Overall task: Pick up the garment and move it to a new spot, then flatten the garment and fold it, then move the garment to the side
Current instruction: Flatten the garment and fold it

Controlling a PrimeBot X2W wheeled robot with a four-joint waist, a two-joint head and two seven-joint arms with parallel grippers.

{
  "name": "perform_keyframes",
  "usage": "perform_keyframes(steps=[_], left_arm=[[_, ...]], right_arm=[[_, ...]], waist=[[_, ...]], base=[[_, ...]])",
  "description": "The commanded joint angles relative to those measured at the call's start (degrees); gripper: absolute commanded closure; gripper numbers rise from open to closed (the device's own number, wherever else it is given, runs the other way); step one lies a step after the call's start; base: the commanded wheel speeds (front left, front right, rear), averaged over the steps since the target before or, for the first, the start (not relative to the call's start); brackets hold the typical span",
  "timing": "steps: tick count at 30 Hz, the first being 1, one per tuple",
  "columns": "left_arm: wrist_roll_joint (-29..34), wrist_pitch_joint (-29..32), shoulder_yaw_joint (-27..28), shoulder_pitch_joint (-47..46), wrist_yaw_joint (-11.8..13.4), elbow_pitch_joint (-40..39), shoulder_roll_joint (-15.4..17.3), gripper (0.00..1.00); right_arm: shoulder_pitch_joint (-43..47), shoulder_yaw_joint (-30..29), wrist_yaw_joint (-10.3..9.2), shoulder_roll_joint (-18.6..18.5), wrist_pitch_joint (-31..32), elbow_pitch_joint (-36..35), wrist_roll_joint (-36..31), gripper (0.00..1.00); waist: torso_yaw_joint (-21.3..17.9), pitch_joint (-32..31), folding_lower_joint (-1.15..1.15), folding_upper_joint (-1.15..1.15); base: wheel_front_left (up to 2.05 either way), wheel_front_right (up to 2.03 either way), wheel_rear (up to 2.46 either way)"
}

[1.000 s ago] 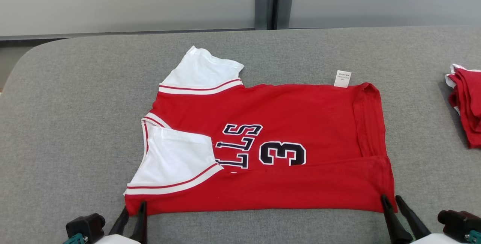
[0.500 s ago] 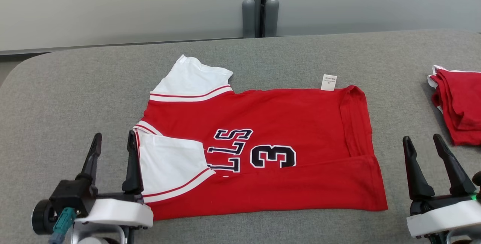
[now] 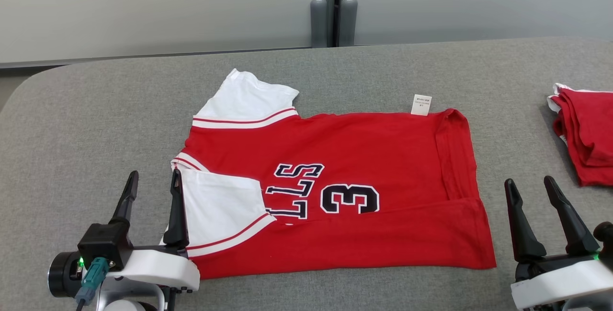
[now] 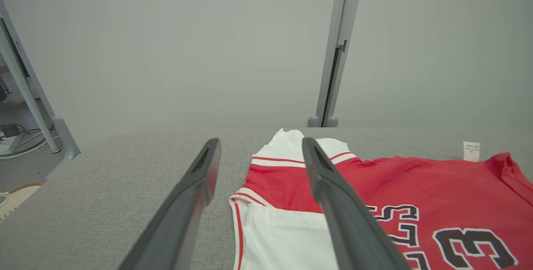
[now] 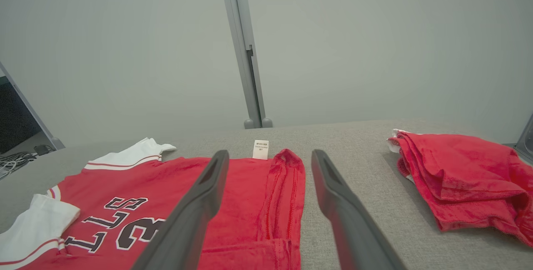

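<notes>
Both wide open, empty | left tool [image 3: 155,173] well above garment [image 3: 383,148] sleeve edge | right tool [image 3: 528,180] clear of hem

One jersey [image 3: 364,148], one red pile [image 3: 586,129], two tools [image 3: 154,173] [image 3: 528,180].

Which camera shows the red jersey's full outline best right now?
Head view: the jersey lies whole within the frame, seen from above. Left wrist view catches its sleeve end, cropped at the bottom; right wrist view catches its hem end, also cropped.
</notes>
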Motion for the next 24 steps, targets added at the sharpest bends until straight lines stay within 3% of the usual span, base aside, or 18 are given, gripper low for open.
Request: perform_keyframes(steps=[1, 7, 12, 23, 24], left_arm=[[-0.1, -0.2, 0.0, -0.9, 0.1, 0.4, 0.2, 0.0], [-0.6, 0.1, -0.9, -3.1, -0.9, 1.7, 0.1, 0.0], [-1.6, 1.7, -2.5, -11.0, -3.6, 5.7, -0.9, 0.0], [-4.2, 5.4, -3.7, -35.9, -10.2, 25.7, -2.7, 0.0], [-4.1, 6.1, -3.7, -40.7, -10.9, 31.0, -2.4, 0.0]], right_arm=[[0.5, 0.1, 0.0, 0.1, 0.1, -0.4, -0.4, 0.0], [0.0, 0.3, 0.0, 0.1, 0.2, -0.3, 0.0, 0.0], [-1.7, 0.0, 0.0, -0.6, -0.3, -0.7, 0.8, 0.0], [-8.3, 2.6, 0.0, -2.1, -1.9, -0.1, 2.9, 0.0], [-9.7, 3.3, 0.0, -2.4, -2.5, 0.4, 3.3, 0.0]], waist=[[0.2, 0.2, 0.0, 0.0], [0.4, 1.0, 0.0, 0.0], [-0.1, 4.1, 0.0, 0.0], [-5.3, 15.1, 0.0, 0.0], [-6.5, 17.3, 0.0, 0.0]], base=[[0.0, 0.0, 0.0], [0.0, 0.0, 0.0], [0.0, 0.0, 0.0], [0.0, 0.0, 0.0], [0.0, 0.0, 0.0]])
